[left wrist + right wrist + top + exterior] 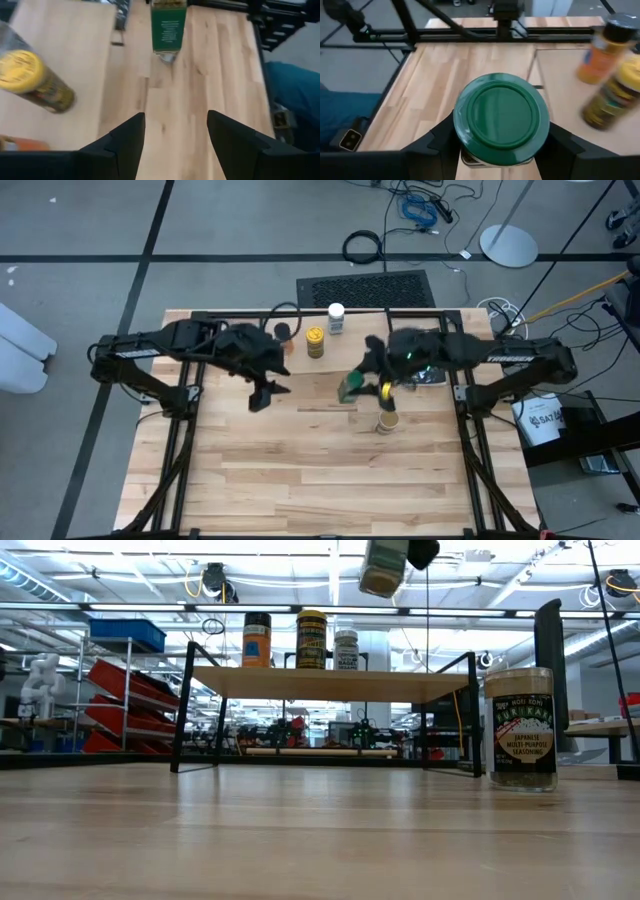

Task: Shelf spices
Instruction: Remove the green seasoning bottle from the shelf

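My right gripper (368,380) is shut on the green-lidded jar (500,117), which shows high at the top edge of the low view (383,567). The shelf (330,683) stands toward the table's far edge. It carries the dark-lidded orange jar (257,638), the yellow-lidded jar (311,638) and the white-lidded jar (346,648), all upright on their bases. A tan-lidded jar (520,728) stands on the tabletop just near of my right gripper (387,420). My left gripper (176,130) is open and hovers left of the held jar (262,395). My right gripper pinches the green-lidded jar between its two fingers, one finger (437,145) on each side of the jar's body just under the lid (470,157). The lid faces back toward the wrist. The jar is lifted clear of the table and slightly tilted (383,567).
The tabletop (300,470) is bare wood in its near half. Black frame rails run along the table's left and right sides (470,450). Shelf legs (185,710) stand on the far part of the table. Cables and a stand base lie on the floor beyond.
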`<state>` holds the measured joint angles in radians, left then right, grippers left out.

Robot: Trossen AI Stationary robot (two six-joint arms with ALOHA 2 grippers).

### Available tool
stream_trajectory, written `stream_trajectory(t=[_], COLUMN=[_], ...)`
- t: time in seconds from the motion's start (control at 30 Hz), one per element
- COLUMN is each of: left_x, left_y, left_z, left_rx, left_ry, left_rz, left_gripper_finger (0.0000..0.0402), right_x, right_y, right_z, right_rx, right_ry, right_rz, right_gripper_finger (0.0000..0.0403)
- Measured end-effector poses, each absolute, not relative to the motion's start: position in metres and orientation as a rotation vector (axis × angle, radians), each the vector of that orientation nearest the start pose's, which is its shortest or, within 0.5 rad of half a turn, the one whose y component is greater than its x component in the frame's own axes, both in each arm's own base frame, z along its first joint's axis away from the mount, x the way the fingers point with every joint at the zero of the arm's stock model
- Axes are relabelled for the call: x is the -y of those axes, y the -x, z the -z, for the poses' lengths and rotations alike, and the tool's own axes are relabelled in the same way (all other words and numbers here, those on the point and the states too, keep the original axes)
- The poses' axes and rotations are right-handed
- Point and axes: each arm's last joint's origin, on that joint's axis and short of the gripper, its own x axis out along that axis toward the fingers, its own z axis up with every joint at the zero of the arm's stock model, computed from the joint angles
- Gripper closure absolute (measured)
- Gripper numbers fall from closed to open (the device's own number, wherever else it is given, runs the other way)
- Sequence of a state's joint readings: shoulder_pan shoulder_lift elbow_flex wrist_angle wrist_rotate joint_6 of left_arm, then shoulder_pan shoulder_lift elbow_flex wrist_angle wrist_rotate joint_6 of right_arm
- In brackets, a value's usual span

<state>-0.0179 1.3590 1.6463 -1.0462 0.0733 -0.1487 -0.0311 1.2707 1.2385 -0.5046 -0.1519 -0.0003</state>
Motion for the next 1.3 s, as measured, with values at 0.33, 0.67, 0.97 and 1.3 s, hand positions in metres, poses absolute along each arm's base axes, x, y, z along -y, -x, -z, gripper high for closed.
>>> stream_trajectory(t=[0.33, 0.67, 0.97, 1.3], left_x=[0.044, 0.076, 0.099, 0.111], left_y=[-0.248, -0.252, -0.253, -0.253], left_z=[-0.406, -0.366, -0.332, -0.307], left_rx=[-0.841, -0.853, -0.835, -0.825], left_ry=[0.094, 0.079, 0.064, 0.093], left_rz=[-0.025, -0.104, -0.103, -0.089], left_gripper_finger=[0.0178, 0.0178, 0.0178, 0.0178], right_x=[-0.051, -0.077, -0.09, -0.092], right_y=[-0.324, -0.365, -0.382, -0.392], right_z=[-0.305, -0.242, -0.211, -0.187], right_rx=[-0.652, -0.735, -0.738, -0.76], right_ry=[0.04, 0.069, 0.036, 0.037], right_rz=[-0.119, -0.064, -0.059, -0.057], right_gripper_finger=[0.0214, 0.0214, 0.0211, 0.0209])
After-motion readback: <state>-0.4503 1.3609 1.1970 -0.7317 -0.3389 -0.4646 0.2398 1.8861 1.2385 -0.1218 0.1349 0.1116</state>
